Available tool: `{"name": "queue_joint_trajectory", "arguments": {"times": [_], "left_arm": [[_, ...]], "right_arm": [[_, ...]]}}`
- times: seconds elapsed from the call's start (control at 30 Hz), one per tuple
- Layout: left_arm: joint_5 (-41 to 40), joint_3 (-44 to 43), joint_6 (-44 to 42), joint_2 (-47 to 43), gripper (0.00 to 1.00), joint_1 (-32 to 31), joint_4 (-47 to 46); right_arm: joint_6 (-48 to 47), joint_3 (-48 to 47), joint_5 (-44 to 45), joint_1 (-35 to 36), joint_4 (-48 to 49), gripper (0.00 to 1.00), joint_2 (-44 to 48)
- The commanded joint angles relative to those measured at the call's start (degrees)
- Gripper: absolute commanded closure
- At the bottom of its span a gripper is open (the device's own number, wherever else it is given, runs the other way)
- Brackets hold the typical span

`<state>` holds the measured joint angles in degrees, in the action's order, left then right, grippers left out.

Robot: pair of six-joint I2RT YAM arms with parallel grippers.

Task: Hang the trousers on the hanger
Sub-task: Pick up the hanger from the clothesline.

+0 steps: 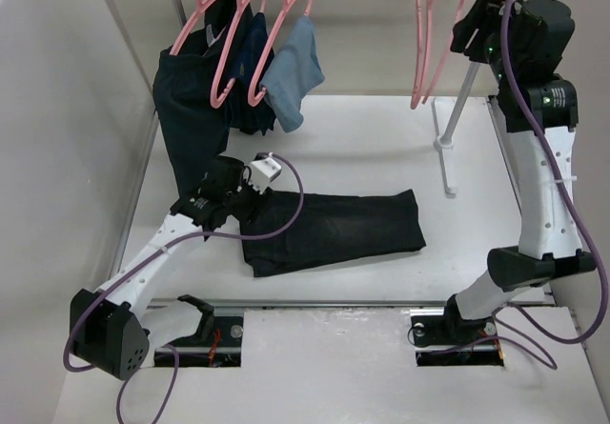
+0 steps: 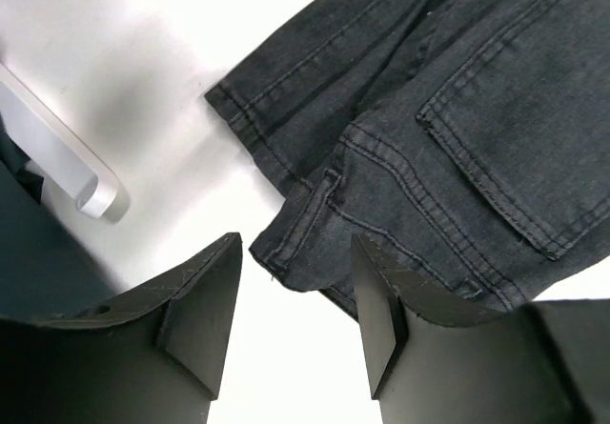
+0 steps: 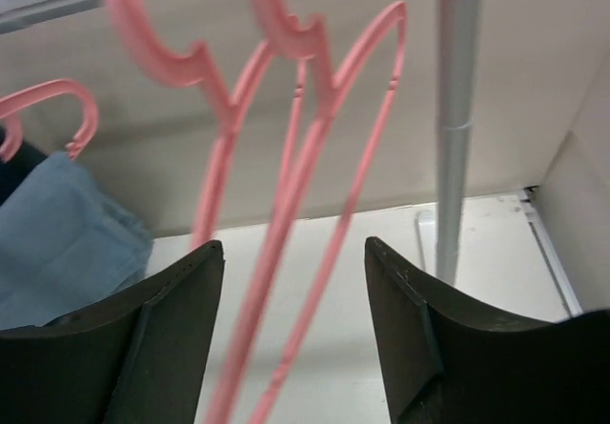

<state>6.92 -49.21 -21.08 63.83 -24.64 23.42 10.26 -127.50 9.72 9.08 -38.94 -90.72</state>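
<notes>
The black trousers point(image 1: 334, 226) lie flat across the middle of the table. Their waistband corner and a back pocket show in the left wrist view point(image 2: 457, 110). My left gripper point(image 1: 240, 212) is open and empty, low over the trousers' left end, and in the left wrist view point(image 2: 295, 262) the waistband corner lies just ahead between the fingertips. A pink hanger point(image 1: 424, 43) hangs with another like it on the rail at the back right. My right gripper point(image 1: 465, 29) is open and raised beside them. The thin pink hanger point(image 3: 315, 148) runs down between its spread fingers point(image 3: 294, 257), not gripped.
Several more pink hangers point(image 1: 238, 43) hang at the back left with a dark navy garment point(image 1: 195, 110) and a light blue cloth point(image 1: 291, 71). The rack's grey pole point(image 1: 457, 110) and white foot point(image 1: 445, 167) stand at the right. Another rack foot point(image 2: 57, 148) lies near my left gripper.
</notes>
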Motion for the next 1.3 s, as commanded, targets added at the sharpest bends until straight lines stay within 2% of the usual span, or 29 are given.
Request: {"name": "queue_joint_trajectory", "arguments": {"times": [0.0, 0.1, 0.23, 0.43, 0.53, 0.63, 0.73, 0.8, 0.9, 1.03, 1.1, 1.13, 1.2, 1.23, 1.27], "left_arm": [[1.78, 0.17, 0.95, -2.4, 0.53, 0.21, -1.1], [1.78, 0.17, 0.95, -2.4, 0.53, 0.21, -1.1], [1.78, 0.17, 0.95, -1.87, 0.53, 0.21, -1.1], [1.78, 0.17, 0.95, -1.34, 0.53, 0.21, -1.1], [1.78, 0.69, 0.43, -1.87, 0.53, 0.74, -1.1], [1.78, 0.7, 0.43, -2.39, 0.53, 0.74, -1.1], [1.78, 1.22, 0.43, -2.4, 0.53, 1.26, -1.1], [1.78, 1.22, 0.43, -2.4, 0.53, 1.26, -1.1], [2.31, 1.22, 0.43, -1.26, 0.53, 1.26, -1.1], [2.31, 0.61, 0.43, -0.73, 0.53, 1.26, -1.1], [2.31, 0.61, 0.43, -0.73, 0.53, 1.26, -1.1], [2.31, 0.61, 0.43, -0.73, 0.53, 1.26, -1.1], [2.31, 0.61, -0.1, -0.73, 0.53, 1.26, -1.1], [2.31, 0.61, -0.1, -0.73, 0.53, 1.26, -1.1], [2.31, 0.61, -0.1, -0.73, 0.53, 1.26, -1.1]], "right_arm": [[0.81, -1.17, -5.31, -4.06, 3.61, 0.34, -1.38], [1.51, -0.3, -6.54, -5.74, 3.08, 0.34, -3.58], [2.66, 4.27, -15.93, -7.41, 9.13, 0.34, -3.59], [11.33, 6.56, -22.45, -8.99, 15.99, 0.24, -2.97], [13.37, 7.09, -24.56, -9.52, 17.32, 0.24, -2.97], [13.99, 8.14, -24.57, -9.52, 17.32, 0.3, -2.45], [16.62, 13.22, -26.05, -10.04, 20.73, 0.32, 0.01], [20.57, 14.39, -28.42, -10.66, 24.78, 0.28, 0.01], [25.31, 12.72, -31.68, -10.66, 25.4, 0.19, -3.31], [28.15, 11.05, -30.55, -10.66, 25.4, 0.19, -5.61], [28.94, 11.05, -29.84, -10.66, 24.88, 0.25, -6.14], [29.55, 11.05, -30.54, -10.66, 25.66, 0.41, -6.66], [30.43, 11.05, -32.73, -11.19, 26.19, 0.6, -7.54], [31.74, 11.05, -33.35, -11.19, 26.19, 0.82, -8.41], [31.75, 11.05, -33.36, -11.19, 26.19, 0.93, -8.42]]}}
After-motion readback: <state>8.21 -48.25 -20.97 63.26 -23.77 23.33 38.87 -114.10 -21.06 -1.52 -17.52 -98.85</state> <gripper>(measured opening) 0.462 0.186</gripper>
